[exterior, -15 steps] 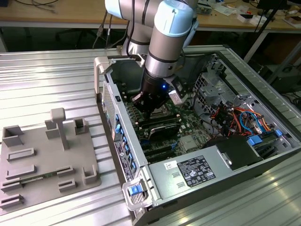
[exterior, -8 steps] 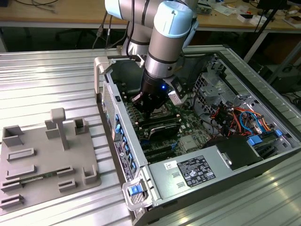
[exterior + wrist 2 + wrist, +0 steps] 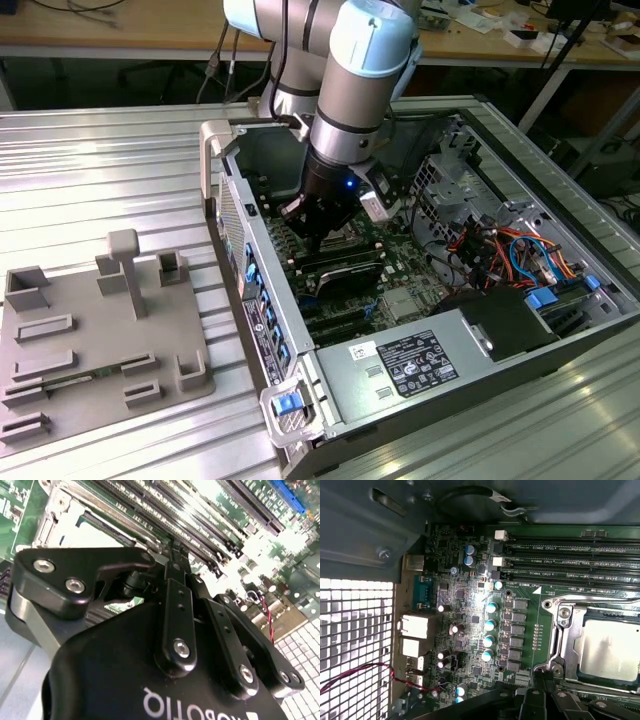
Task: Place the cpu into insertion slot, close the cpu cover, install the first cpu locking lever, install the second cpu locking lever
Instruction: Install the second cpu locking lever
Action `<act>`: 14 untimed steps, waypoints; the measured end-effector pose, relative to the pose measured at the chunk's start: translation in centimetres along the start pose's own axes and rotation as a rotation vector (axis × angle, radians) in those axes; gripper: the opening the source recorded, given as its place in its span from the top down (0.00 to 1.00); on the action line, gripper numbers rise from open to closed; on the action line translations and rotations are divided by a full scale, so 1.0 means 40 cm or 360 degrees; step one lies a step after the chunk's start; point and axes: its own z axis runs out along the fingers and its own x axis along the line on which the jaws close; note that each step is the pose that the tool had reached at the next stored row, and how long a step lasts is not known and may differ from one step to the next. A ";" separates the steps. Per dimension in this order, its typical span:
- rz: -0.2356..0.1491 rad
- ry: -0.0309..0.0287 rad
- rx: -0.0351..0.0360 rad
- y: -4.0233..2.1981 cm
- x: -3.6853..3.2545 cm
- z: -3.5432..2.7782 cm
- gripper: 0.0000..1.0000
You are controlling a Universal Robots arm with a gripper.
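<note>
In the first wrist view the cpu (image 3: 610,650), with its dull silver-grey top, lies flat in the insertion slot (image 3: 555,667) on the green board. The cpu cover (image 3: 566,630), a silvery frame, lies down around the chip. The black gripper (image 3: 545,702) sits just beside the socket's near edge. In the second wrist view its fingers (image 3: 172,575) come together at the tips, so the gripper (image 3: 173,555) is shut with nothing held, low over the board between the socket frame (image 3: 55,515) and the memory slots. In the exterior view the gripper (image 3: 318,238) reaches down inside the open computer case.
Long black memory slots (image 3: 570,555) run beside the socket. A perforated case wall (image 3: 355,645) and a red wire (image 3: 355,672) are close by. The power supply (image 3: 420,365) and coloured cables (image 3: 500,245) crowd the exterior view's right. A grey fixture plate (image 3: 90,330) lies left of the case.
</note>
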 end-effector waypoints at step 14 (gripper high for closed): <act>-0.0003 -0.00002 -0.0002 0.003 0.000 0.006 0.89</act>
